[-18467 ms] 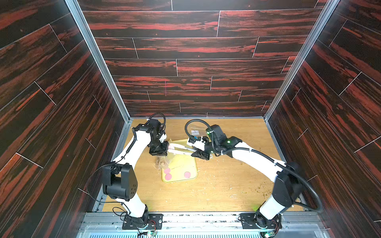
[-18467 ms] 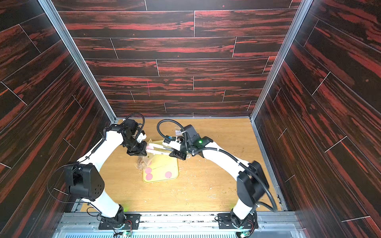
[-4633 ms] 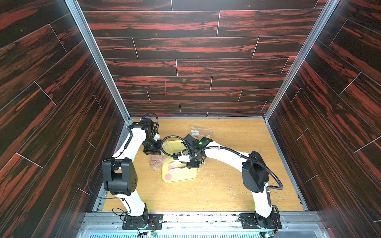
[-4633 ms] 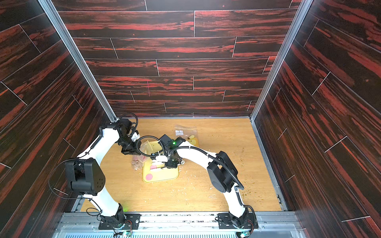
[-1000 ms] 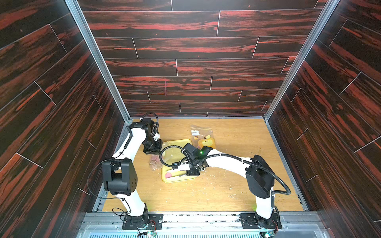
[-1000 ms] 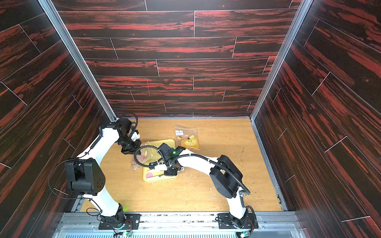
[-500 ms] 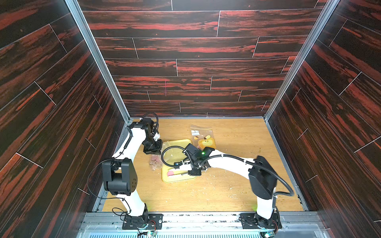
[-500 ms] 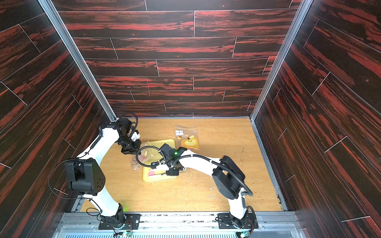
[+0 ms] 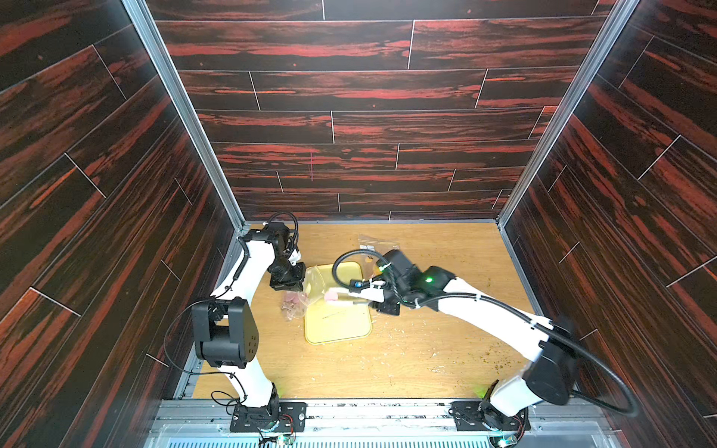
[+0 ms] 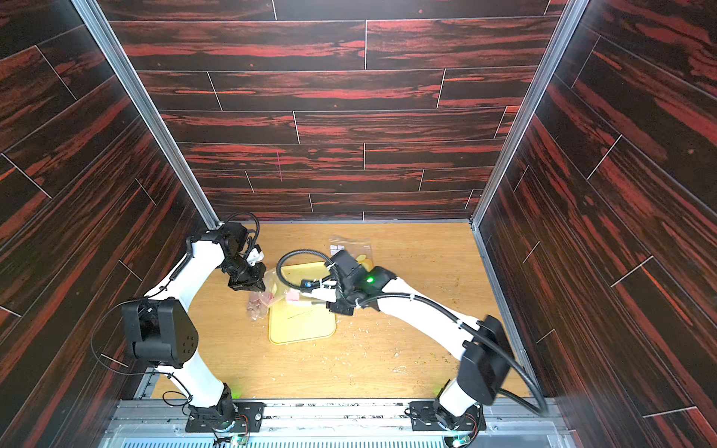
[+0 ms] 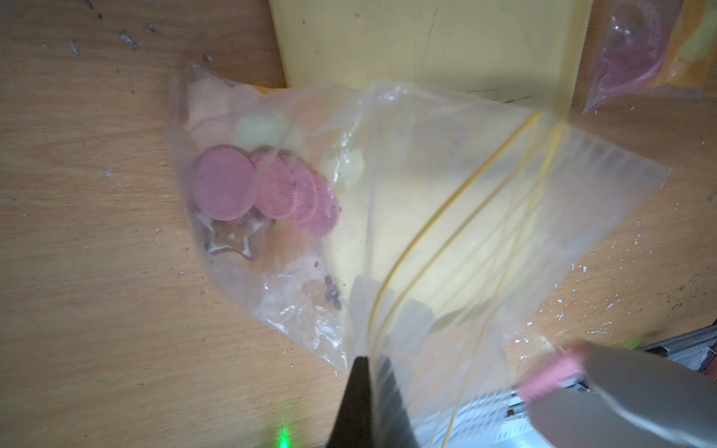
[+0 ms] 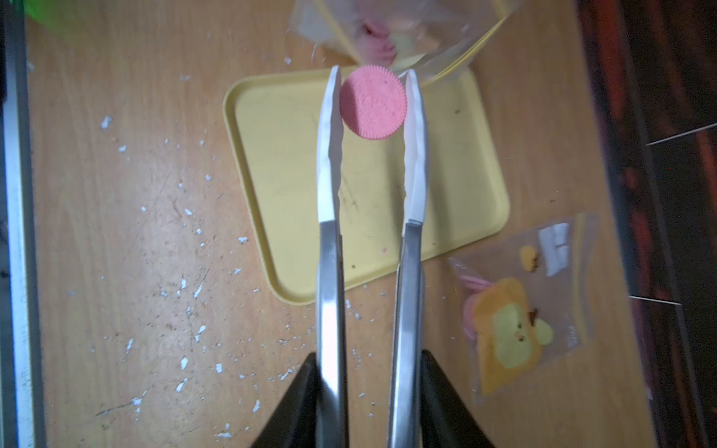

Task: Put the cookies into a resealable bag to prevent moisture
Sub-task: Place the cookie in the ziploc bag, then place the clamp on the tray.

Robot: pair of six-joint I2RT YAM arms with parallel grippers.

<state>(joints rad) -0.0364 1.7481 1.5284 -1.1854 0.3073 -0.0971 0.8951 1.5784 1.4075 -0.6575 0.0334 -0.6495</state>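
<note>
My left gripper (image 11: 370,360) is shut on the rim of the clear resealable bag (image 11: 446,201) and holds its mouth up at the left back corner of the yellow tray (image 9: 337,326). Several pink cookies (image 11: 264,190) lie in the bag's bottom with a star-shaped biscuit. My right gripper (image 12: 368,357) is shut on metal tongs (image 12: 329,194). Their white tips pinch one pink cookie (image 12: 372,102) by its edges, above the tray (image 12: 458,186) and just in front of the bag's mouth (image 12: 388,31). In a top view this cookie (image 9: 331,296) hangs right beside the bag (image 9: 310,285).
A second small bag (image 12: 520,306) with a yellow-orange picture and pink pieces inside lies on the wooden table behind the tray, also seen in a top view (image 9: 378,246). White crumbs are scattered over the table. Dark panelled walls close in the back and both sides.
The right arm has lifted the tongs with the pink cookie off the tray and carried it toward the bag's mouth. The left gripper and bag have stayed put.
</note>
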